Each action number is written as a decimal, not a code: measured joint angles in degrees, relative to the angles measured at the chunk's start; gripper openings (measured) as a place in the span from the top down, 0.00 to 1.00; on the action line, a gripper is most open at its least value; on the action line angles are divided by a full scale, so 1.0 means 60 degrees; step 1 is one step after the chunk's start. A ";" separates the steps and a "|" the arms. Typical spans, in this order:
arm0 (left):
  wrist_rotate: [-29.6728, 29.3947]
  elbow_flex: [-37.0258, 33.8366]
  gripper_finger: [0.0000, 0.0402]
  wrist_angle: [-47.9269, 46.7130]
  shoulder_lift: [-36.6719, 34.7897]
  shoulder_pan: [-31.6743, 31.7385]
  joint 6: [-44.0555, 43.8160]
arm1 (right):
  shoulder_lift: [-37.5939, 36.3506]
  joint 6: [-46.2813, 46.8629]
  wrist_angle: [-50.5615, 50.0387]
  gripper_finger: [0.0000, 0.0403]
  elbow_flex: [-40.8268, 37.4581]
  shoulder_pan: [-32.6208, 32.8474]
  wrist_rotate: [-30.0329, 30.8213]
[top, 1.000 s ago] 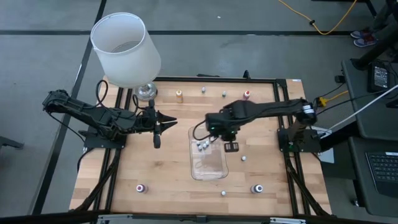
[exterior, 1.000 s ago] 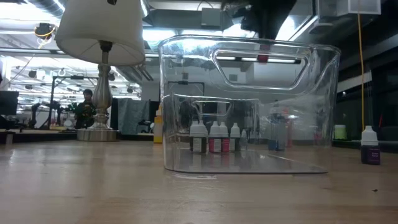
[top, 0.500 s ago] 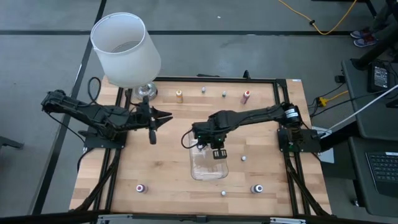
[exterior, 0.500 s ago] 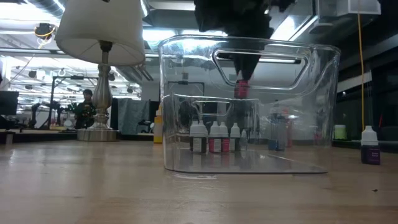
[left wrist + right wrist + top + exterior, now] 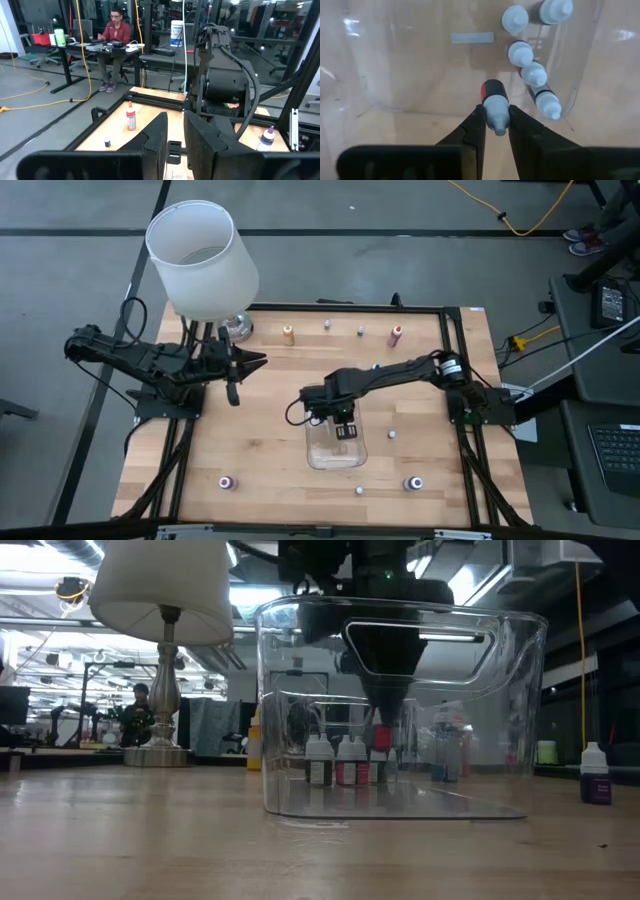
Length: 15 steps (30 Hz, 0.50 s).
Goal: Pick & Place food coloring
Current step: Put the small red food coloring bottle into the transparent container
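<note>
We see a grey floor (image 5: 400, 210) around the wooden table (image 5: 270, 440), a white-shaded lamp (image 5: 200, 260) (far corner), and a person at a desk (image 5: 100, 47) beyond.

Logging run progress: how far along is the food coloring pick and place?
Done: several bottles already stand together in the clear tray. In hand: the right hand is down inside the tray, its fingers around a red bottle beside that group. Left: loose bottles remain on the table, including an orange one, a pink one and one near the front edge. The left hand waits near the lamp.
</note>
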 joint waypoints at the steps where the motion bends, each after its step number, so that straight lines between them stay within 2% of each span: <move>1: 0.0000 0.0000 0.85 -0.0031 0.0000 0.0000 0.0000 | 0.0064 -0.0007 -0.0003 0.81 0.0000 -0.0022 0.0038; 15: 0.0149 0.0000 0.85 -0.0254 0.0007 0.0000 -0.0011 | 0.0160 0.0205 0.0516 0.81 -0.0834 -0.0315 0.0329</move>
